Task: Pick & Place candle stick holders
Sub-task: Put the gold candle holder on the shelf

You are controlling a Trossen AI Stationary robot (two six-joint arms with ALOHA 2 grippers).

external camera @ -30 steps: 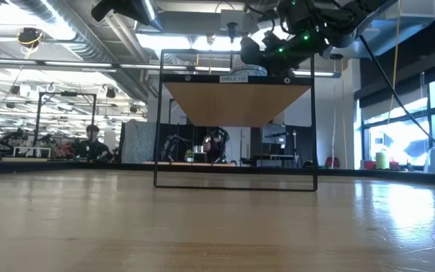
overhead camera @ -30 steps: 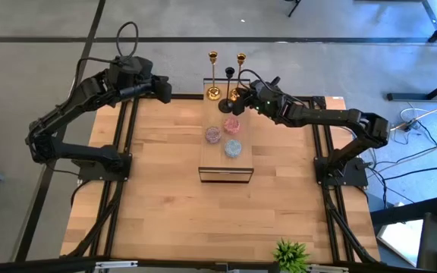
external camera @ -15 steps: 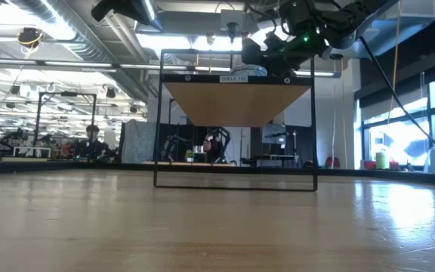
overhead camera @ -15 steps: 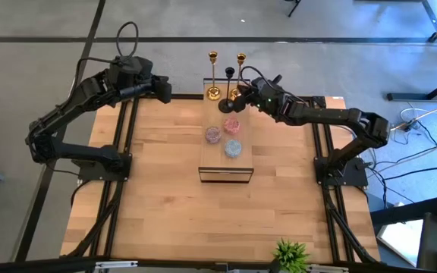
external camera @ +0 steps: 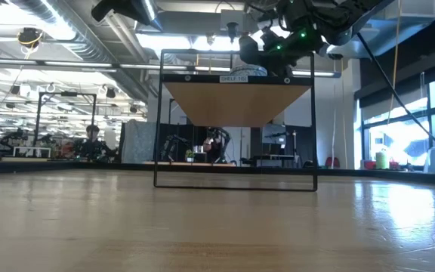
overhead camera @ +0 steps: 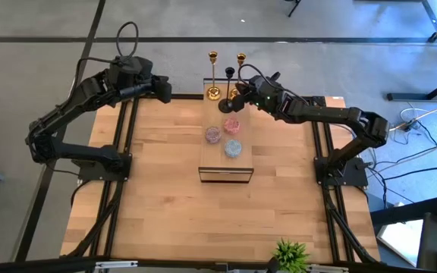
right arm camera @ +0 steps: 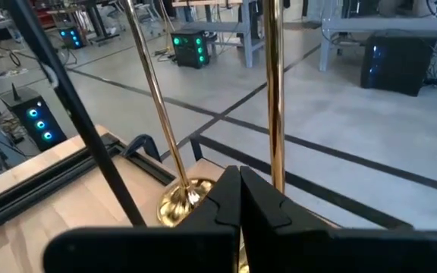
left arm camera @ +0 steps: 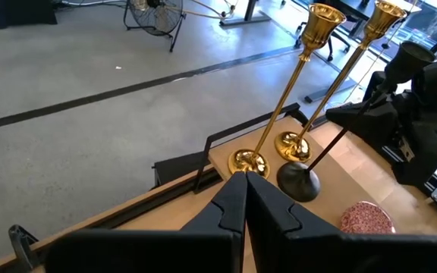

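Right gripper [overhead camera: 243, 95] jaws closed, empty, beside tall gold metal candlestick [overhead camera: 238, 76] — a nudge could topple it; left gripper [overhead camera: 167, 89] shut too.

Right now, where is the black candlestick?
In the high view, the black candlestick stands at the far end of the shelf top, just in front of the two gold candlesticks, with the right hand beside it.

Three candlesticks on shelf top.
Two gold candlesticks [left arm camera: 303, 76] [left arm camera: 345, 72] stood upright side by side; the black candlestick [left arm camera: 321, 152] stood just beside them, near the shelf's far edge.
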